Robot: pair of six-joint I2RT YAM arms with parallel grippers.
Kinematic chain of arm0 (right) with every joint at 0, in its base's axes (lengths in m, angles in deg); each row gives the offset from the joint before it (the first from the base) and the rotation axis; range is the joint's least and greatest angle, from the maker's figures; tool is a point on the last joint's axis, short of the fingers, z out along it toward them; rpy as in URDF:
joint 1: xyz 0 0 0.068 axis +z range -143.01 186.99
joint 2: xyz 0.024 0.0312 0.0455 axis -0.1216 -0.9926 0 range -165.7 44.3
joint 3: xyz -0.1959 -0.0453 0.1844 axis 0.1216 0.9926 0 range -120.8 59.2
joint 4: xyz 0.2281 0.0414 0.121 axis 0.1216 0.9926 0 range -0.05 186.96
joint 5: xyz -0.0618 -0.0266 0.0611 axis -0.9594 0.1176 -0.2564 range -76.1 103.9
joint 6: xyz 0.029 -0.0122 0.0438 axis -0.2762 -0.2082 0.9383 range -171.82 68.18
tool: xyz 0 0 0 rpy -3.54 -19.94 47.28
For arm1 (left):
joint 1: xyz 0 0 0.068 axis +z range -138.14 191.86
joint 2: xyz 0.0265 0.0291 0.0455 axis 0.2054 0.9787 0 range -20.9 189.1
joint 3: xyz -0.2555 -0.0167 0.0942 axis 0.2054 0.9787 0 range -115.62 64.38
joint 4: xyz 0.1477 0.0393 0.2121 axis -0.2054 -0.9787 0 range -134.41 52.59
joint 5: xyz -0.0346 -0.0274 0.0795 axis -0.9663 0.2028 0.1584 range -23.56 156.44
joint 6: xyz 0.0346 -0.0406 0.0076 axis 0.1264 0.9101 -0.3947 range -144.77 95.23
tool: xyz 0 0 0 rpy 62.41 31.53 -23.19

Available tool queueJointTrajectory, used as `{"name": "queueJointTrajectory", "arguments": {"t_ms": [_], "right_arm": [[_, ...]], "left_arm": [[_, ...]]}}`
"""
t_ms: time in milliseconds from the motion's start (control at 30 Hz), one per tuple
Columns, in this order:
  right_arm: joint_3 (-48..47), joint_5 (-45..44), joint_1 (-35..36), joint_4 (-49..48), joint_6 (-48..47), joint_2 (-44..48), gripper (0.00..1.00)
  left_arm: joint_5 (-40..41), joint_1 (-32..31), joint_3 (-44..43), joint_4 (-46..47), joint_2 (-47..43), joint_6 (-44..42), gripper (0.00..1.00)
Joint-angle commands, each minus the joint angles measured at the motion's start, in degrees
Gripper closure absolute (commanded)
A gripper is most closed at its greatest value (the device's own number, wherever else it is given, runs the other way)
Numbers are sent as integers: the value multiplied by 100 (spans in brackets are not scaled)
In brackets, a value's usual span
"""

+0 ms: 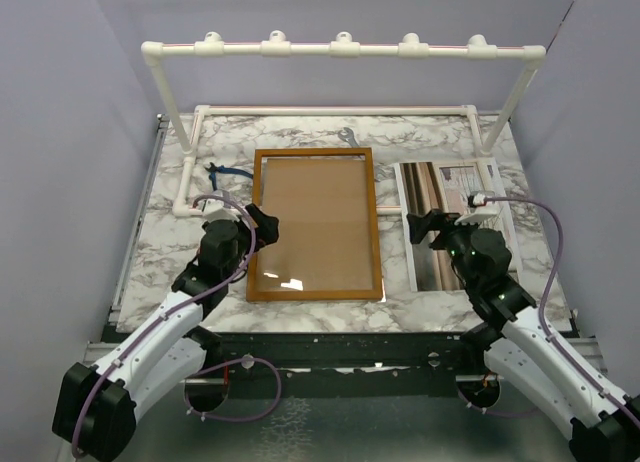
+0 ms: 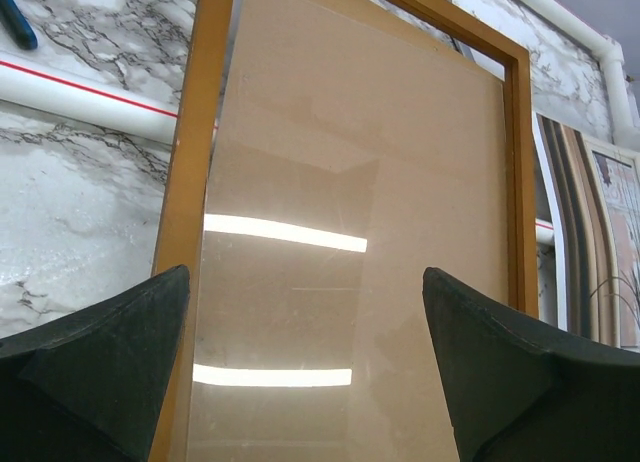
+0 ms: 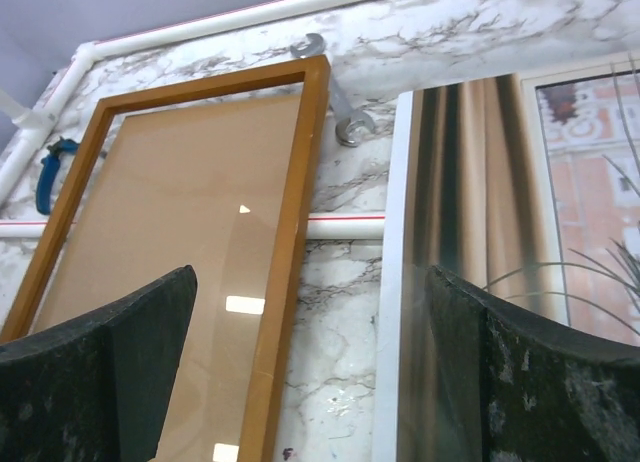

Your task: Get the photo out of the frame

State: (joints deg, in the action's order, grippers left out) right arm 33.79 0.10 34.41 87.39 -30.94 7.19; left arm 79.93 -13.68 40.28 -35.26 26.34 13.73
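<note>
While the left gripper (image 1: 268, 227) and right gripper (image 1: 418, 228) both stand spread wide, holding nothing, I note: the frame (image 1: 314, 225) flat on the marble table (image 1: 165, 237), left border under the left fingers. The photo (image 1: 432, 272) lies just right of it, apart, beneath the right fingers.

**Worktop: clearances and obstructions**

1. White pipe rack (image 1: 340, 50): its top bar spans the far side overhead, and you can pass beneath it.
2. Low pipe rail (image 3: 345, 225): it crosses the narrow bare strip between the frame (image 1: 315, 225) and the photo (image 1: 455, 222).
3. Wrench (image 1: 347, 135): at the frame's far edge.
4. Blue-handled pliers (image 1: 225, 172): left of the frame, near the rail.
5. Bare worktop (image 1: 150, 232): your free room, near left.
</note>
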Motion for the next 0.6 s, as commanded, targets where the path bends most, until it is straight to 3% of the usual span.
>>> {"name": "queueJointTrajectory", "arguments": {"t_ms": [0, 267, 433, 567], "right_arm": [[497, -347, 27, -463, -734, 448, 0], [980, -998, 22, -722, -1025, 1244, 7], [1293, -1455, 27, -1330, -1209, 1041, 10], [877, -1576, 27, -857, -1104, 760, 9]], "left_arm": [[362, -106, 358, 906, -296, -526, 1], [957, -302, 619, 1240, -703, -921, 1], [1364, -303, 545, 1583, -374, -1233, 1], [1085, -302, 429, 1579, -269, -1106, 1]]}}
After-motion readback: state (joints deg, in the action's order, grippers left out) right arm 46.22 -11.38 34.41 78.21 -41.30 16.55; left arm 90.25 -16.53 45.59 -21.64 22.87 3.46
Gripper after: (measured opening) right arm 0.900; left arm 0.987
